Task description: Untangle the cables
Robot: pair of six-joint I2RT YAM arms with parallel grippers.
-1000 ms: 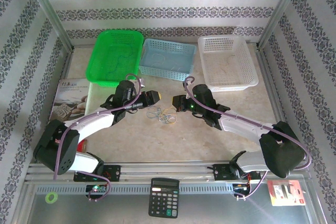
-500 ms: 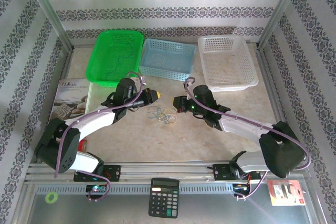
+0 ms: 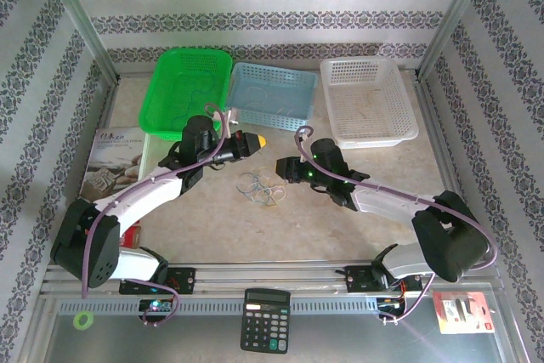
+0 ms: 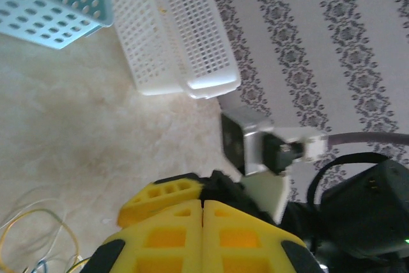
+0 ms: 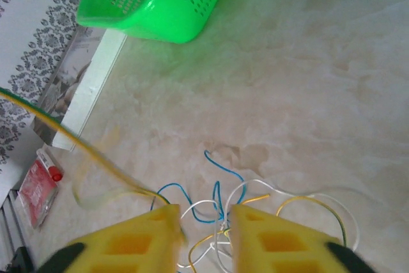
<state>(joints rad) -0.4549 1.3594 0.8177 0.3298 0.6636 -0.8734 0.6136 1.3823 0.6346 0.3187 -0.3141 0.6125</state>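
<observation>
Top external — green basket (image 3: 183, 82), blue basket (image 3: 263, 116) behind cables (image 3: 262, 184).

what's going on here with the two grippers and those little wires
It's a cable-untangling job: a small pile of thin coloured cables lies on the table. The left gripper is shut, on the far side of the pile; the right gripper hangs open right over it. One yellow cable stretches away from the pile; I can't tell what holds it. The rest lies in overlapping loops.
</observation>
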